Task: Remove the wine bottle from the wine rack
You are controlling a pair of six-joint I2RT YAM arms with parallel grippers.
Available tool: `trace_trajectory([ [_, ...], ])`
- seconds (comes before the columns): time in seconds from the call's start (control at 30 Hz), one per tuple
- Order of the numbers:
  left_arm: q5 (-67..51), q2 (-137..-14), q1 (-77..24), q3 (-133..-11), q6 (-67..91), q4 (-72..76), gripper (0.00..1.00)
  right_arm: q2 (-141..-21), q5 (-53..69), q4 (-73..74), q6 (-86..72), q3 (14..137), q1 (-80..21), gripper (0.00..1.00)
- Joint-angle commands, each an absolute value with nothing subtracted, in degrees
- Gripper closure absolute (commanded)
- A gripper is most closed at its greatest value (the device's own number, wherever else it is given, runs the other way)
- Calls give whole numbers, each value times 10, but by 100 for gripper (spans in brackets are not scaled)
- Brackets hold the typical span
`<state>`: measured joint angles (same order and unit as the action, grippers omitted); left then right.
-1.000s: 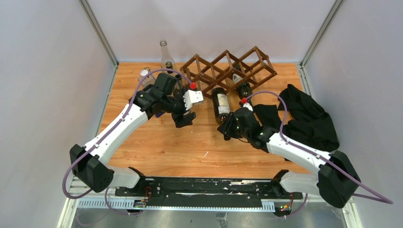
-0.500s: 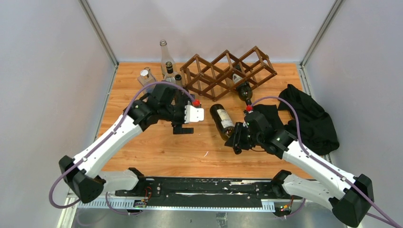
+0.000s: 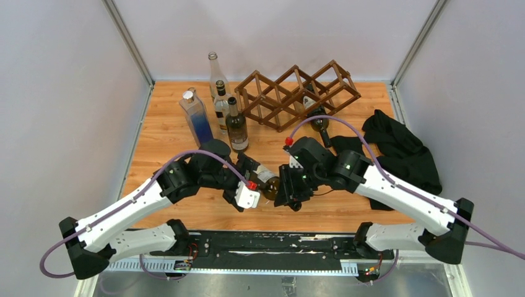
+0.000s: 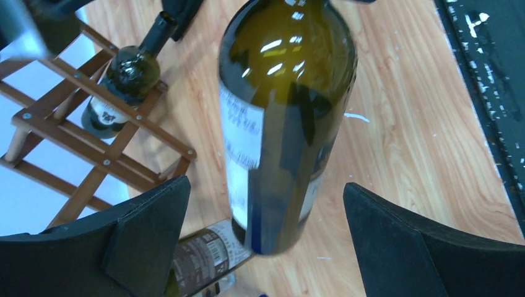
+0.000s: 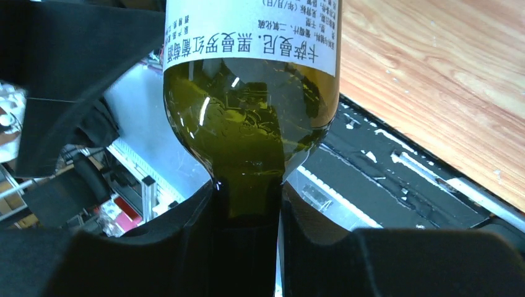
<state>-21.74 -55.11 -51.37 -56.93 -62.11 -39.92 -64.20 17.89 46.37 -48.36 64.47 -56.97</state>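
The dark brown lattice wine rack (image 3: 297, 93) stands at the back of the table and also shows in the left wrist view (image 4: 93, 148). My right gripper (image 3: 286, 189) is shut on the neck of a dark green wine bottle (image 3: 270, 180) with a white label. It holds the bottle off the rack, in front of it; the neck sits between its fingers (image 5: 244, 204). My left gripper (image 3: 251, 172) is open. Its fingers (image 4: 148, 223) flank the bottle's base end (image 4: 285, 124) without touching it. Another dark bottle (image 3: 317, 117) lies in the rack.
Several bottles stand at the back left: two clear ones (image 3: 215, 71), a square one with blue liquid (image 3: 197, 117) and one dark wine bottle (image 3: 236, 127). A black cloth (image 3: 402, 154) lies at the right. The black base rail (image 3: 266, 241) runs along the near edge.
My right gripper has carried the bottle from beside the rack towards the near edge. My left gripper has swung back from the rack and now brackets the bottle's base.
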Motion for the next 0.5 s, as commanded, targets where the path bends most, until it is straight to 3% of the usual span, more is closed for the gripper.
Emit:
trace_trajectory([
  [0.0,-203,-519,-542,-538,-602,-365,0,-676,194,466,-460,742,-603,100],
  [0.27,-168,-497,-557,-507,-569,-354,0,-760,221,470,-445,848,-633,100],
  [0.37,-148,-490,-557,-498,-560,-335,9,-776,229,479,-443,863,-635,100],
  [0.47,-142,-479,-557,-486,-549,-320,24,-775,223,482,-434,871,-635,75],
])
